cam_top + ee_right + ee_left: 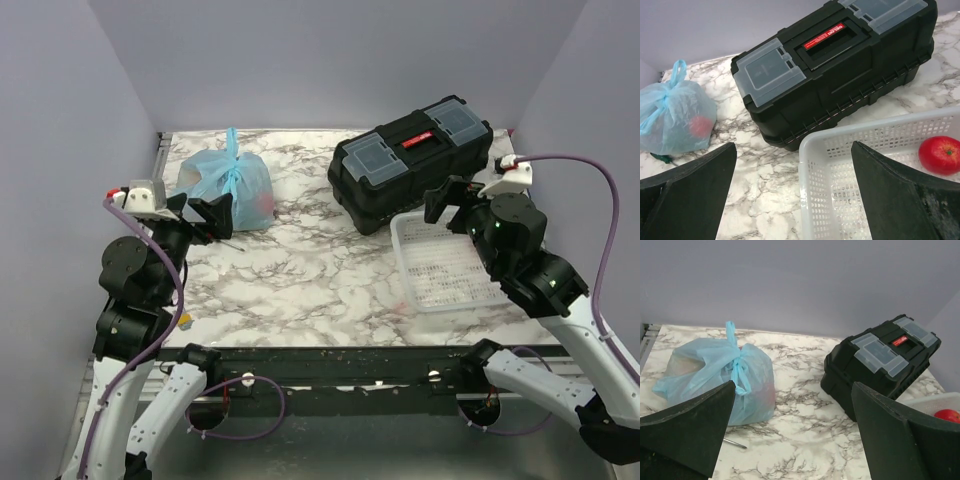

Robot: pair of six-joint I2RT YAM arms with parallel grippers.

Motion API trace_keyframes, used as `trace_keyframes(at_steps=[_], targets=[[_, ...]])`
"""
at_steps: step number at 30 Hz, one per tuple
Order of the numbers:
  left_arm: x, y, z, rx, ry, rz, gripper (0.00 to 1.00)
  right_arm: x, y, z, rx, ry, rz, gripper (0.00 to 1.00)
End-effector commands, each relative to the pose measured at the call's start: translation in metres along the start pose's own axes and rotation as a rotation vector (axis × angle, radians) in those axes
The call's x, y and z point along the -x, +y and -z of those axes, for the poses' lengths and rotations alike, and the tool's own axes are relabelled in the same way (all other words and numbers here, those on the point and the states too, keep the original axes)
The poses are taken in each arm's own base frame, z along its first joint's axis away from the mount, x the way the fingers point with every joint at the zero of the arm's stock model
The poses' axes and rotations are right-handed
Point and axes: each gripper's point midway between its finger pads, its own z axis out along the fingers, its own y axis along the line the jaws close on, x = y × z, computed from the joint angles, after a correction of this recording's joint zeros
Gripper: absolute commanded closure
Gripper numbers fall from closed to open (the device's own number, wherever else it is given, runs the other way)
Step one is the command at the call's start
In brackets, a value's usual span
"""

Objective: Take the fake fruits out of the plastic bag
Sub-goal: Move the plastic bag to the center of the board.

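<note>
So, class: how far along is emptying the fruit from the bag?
Not done: one red fruit lies in the white basket. In hand: nothing; the left gripper and right gripper are open, empty. Left: the plastic bag looks knotted shut, a reddish fruit showing through it.

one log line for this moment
bag: tied, red shape inside | basket: one red fruit | left gripper: open, empty | right gripper: open, empty

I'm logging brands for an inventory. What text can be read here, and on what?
Toolbox handle: a red label with white lettering, too small and tilted to read.
Bag: no readable print.
Basket: no text.
</note>
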Motion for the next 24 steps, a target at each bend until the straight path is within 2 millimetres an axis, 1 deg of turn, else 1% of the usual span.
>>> trace_keyframes(at_steps=[1, 5, 11, 13, 15, 19, 24], targets=[[-0.010, 0.002, -0.007, 0.016, 0.048, 0.011, 0.01, -0.003, -0.007, -0.002, -0.053, 0.016, 0.004, 0.00], [-0.026, 0.001, -0.018, 0.019, 0.101, 0.033, 0.01, -0.005, -0.006, -0.003, -0.049, 0.019, -0.004, 0.00], [-0.051, 0.009, -0.034, 0.076, 0.200, 0.077, 0.01, -0.016, -0.004, -0.009, -0.050, 0.047, 0.007, 0.00], [-0.059, 0.018, -0.038, 0.135, 0.214, 0.098, 0.01, -0.020, -0.004, -0.010, -0.046, 0.054, 0.005, 0.00], [-0.070, 0.034, -0.042, 0.233, 0.228, 0.128, 0.01, -0.024, -0.002, -0.012, -0.042, 0.070, 0.010, 0.00], [-0.090, 0.058, -0.050, 0.380, 0.316, 0.141, 0.01, -0.036, -0.001, -0.019, -0.069, 0.133, 0.033, 0.00], [-0.114, 0.082, -0.061, 0.484, 0.427, 0.221, 0.01, -0.054, 0.000, -0.025, -0.071, 0.191, 0.057, 0.00]])
